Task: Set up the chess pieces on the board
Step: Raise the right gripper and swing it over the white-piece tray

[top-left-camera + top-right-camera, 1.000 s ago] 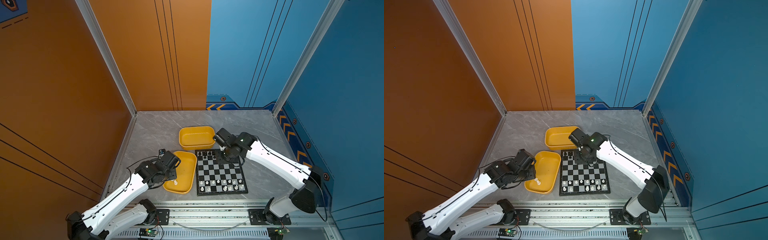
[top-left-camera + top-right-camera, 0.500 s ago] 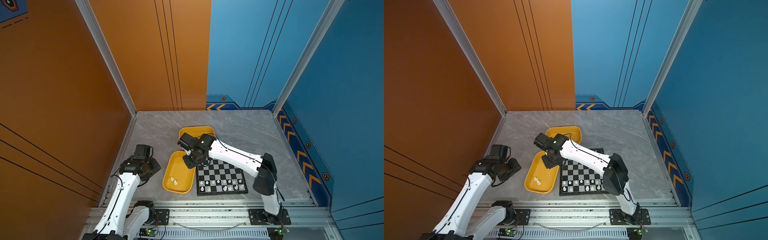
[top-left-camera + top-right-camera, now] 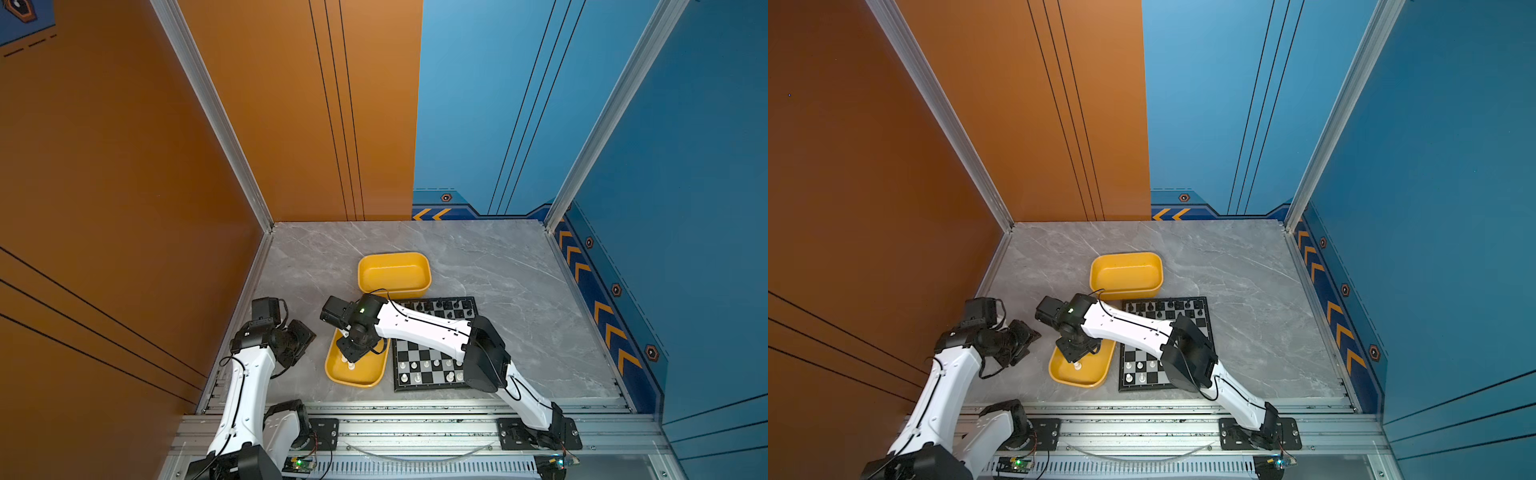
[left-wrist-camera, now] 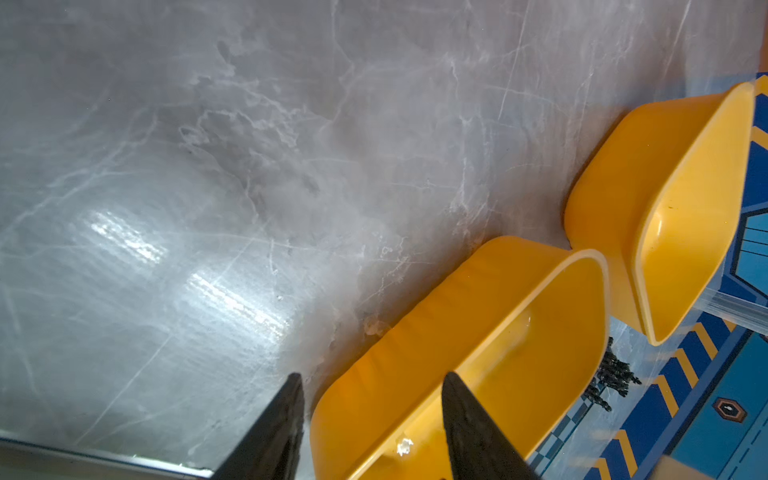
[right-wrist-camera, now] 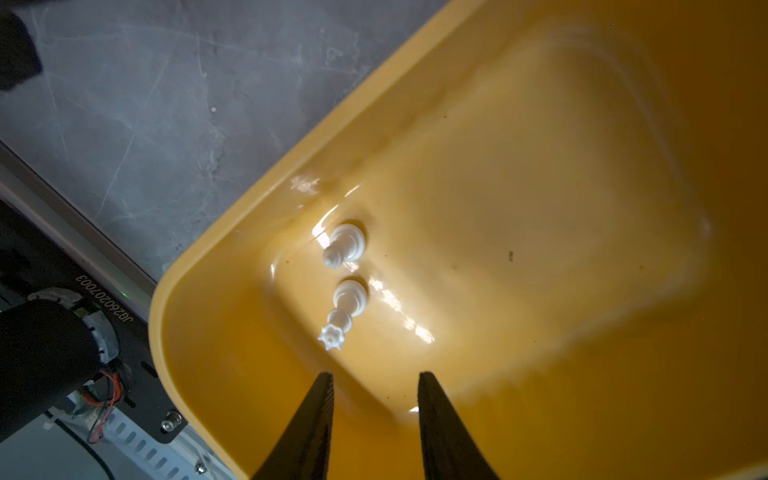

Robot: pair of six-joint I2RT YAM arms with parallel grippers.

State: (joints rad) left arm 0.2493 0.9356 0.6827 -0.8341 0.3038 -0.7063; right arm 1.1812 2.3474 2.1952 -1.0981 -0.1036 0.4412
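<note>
Step in hand: fetching white pieces. The right gripper point(image 5: 374, 376) hangs over the near tray point(image 5: 332, 141), fingers apart and empty, close to a queen point(image 5: 347, 307) and a smaller white piece point(image 5: 345, 245), which stand side by side and seem upright. The board point(image 3: 432, 388) lies just beside the tray, black men on its far rows and white on its near rows, while the left gripper point(image 4: 372, 378) idles beside the tray, fingers apart, holding nothing. Next move, as I judge it: lower to straddle one piece without tipping its neighbour, close, and carry it to its square.

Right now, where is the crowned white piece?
In the right wrist view the crowned piece sits in the yellow tray left of the board, beside another white piece, ahead of the right gripper.
</note>
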